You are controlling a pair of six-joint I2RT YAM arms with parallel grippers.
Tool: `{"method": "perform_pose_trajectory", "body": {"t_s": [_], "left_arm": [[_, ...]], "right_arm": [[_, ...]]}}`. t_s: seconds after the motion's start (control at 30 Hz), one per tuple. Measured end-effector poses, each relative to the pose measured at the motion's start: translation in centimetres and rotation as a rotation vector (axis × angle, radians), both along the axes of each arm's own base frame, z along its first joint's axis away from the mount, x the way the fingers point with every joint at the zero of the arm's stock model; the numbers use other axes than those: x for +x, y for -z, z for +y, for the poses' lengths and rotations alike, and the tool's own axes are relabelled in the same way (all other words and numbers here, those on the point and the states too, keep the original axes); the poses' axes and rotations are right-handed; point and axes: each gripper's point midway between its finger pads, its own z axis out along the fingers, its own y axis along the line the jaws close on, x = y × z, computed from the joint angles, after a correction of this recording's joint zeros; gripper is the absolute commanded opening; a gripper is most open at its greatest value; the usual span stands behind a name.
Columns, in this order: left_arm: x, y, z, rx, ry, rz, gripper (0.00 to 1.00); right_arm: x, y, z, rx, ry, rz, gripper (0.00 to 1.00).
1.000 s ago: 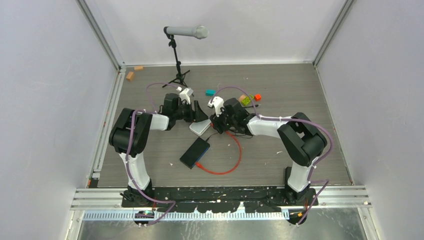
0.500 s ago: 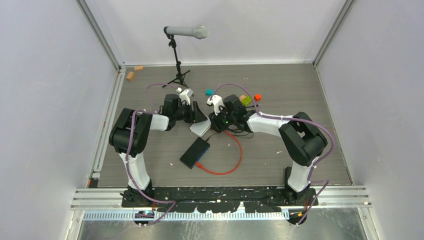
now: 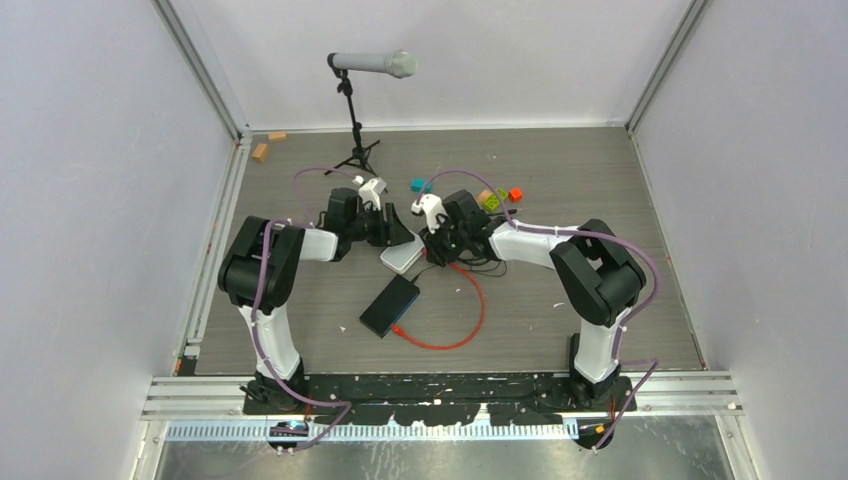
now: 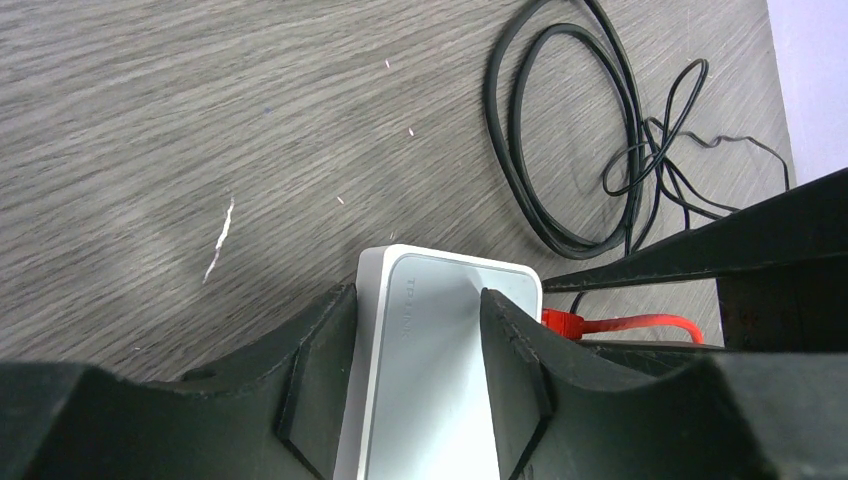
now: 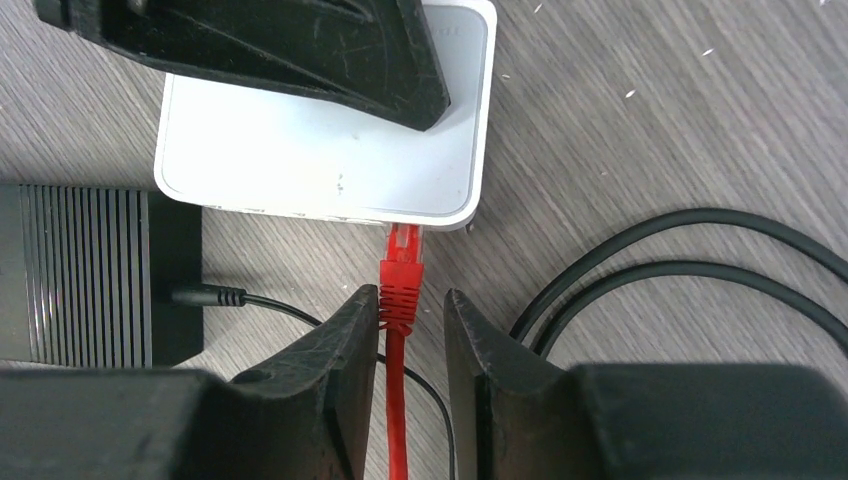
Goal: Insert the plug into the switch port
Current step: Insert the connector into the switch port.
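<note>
Seen from above, the grey wood-grain worktop (image 3: 560,180) carries a flat black box (image 3: 390,305) with a blue edge. Just beyond it lies a white box (image 3: 400,258) with rounded corners. A thin red cable (image 3: 472,318) starts at the black box's long side and swings in a wide loop up to the right gripper (image 3: 436,252). The left gripper (image 3: 398,238) meets the white box from the opposite side.

In the left wrist view, two matte black fingers (image 4: 315,380) press flat against opposite sides of the smooth white box, so these jaws are clenched on it. At the box's far corner the red-booted plug (image 4: 562,322) lies against its edge. A coil of thin black cord (image 4: 560,130) rests on the worktop beyond.

In the right wrist view, the plug's ribbed red boot (image 5: 403,262) points into a socket in the white box's near edge. Its tip is hidden there, and how deep it sits cannot be told. The right jaws stand a little wider than the boot: one finger (image 5: 345,340) touches it, and bare wood shows beside the other, and they are still closing. A finely ribbed black casing (image 5: 75,270) sits to one side with a black barrel connector (image 5: 215,296) at its edge.
</note>
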Motion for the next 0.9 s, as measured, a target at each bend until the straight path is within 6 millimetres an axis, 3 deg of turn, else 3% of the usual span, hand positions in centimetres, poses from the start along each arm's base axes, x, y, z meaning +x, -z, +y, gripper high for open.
{"method": "perform_pose_trajectory", "body": {"t_s": [0.37, 0.73, 0.9], "left_arm": [[-0.2, 0.0, 0.0, -0.005, 0.008, 0.008, 0.47], [-0.2, 0.2, -0.7, -0.031, 0.032, -0.004, 0.35], [0.0, 0.0, -1.0, -0.017, 0.042, -0.035, 0.35]], "right_arm": [[-0.5, 0.5, -0.1, -0.015, -0.013, 0.034, 0.01], [-0.6, 0.6, -0.5, -0.051, -0.007, 0.030, 0.01], [-0.6, 0.4, -0.2, -0.100, -0.013, 0.031, 0.00]]}}
